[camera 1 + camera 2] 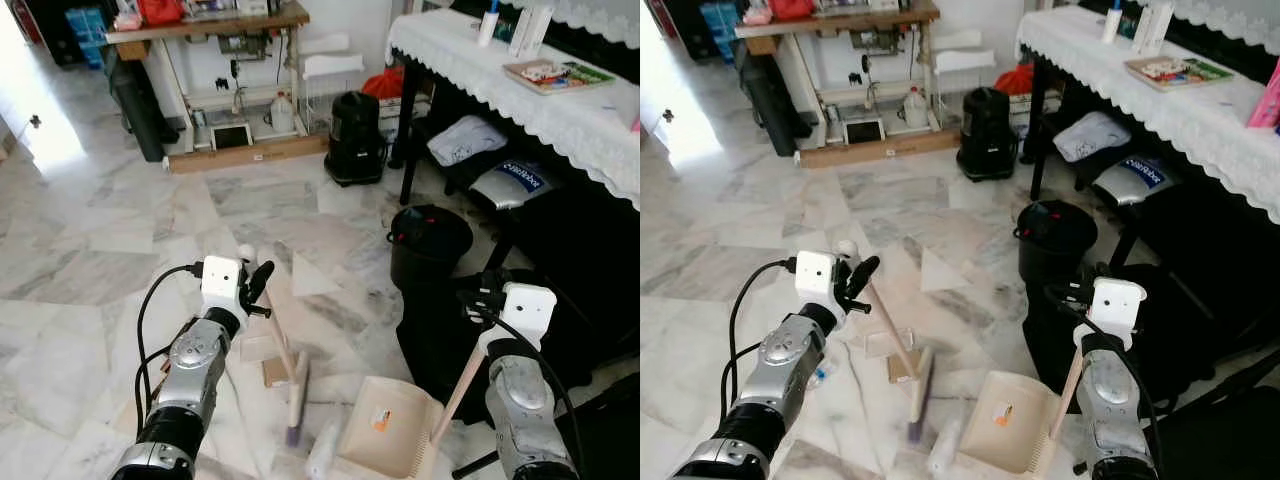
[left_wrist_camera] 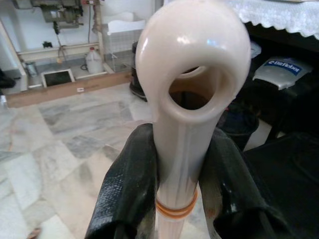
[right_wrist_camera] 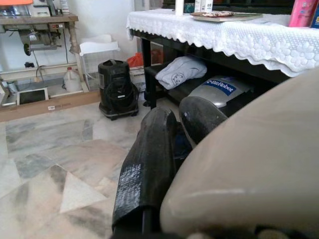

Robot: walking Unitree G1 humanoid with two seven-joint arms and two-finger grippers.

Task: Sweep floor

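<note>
Gripping the broom (image 1: 283, 345) near its handle top with the left gripper (image 1: 252, 283), both black fingers (image 2: 127, 191) clamped around the cream shaft just under the hanging loop; slanting down to the bristle head (image 1: 297, 398) resting on the marble floor (image 1: 90, 260), beside scraps of paper (image 1: 262, 350). Holding, on the right, the dustpan (image 1: 385, 428) by its upright handle in the right gripper (image 1: 478, 302), fingers closed on it, pan mouth lying close to the bristles. Standing just beyond, a black bin (image 1: 428, 243). Risking scraps scattering past the pan from too hard a stroke; risking the shaft twisting in so high a grip.
</note>
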